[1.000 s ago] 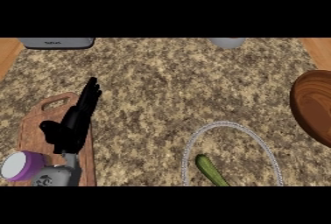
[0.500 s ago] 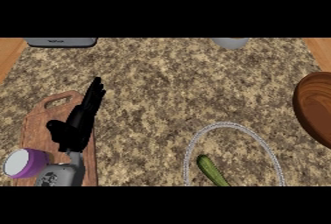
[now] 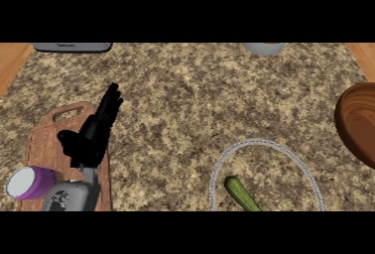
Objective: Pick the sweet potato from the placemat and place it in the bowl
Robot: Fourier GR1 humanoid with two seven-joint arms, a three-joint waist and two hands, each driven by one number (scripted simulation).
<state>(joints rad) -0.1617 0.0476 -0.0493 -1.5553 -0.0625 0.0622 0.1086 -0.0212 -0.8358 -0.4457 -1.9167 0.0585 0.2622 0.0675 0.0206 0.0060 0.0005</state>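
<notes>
The long green vegetable lies at the lower edge of the view, on the round pale placemat with a grey braided rim. It does not look like a sweet potato, but it is the only thing on the mat, so I take it as the thing to pick. Its long axis runs on a slant, from upper left to lower right, and its lower end is cut off by the edge of the view.

The brown wooden bowl is at the right edge, only partly seen, above and to the right of the mat and apart from it.

My left hand is released, with straight fingers pointing up, and holds nothing. It is over the wooden cutting board, well to the left of the vegetable. My right hand is not visible. I judge the right side is nearer to both vegetable and bowl.
</notes>
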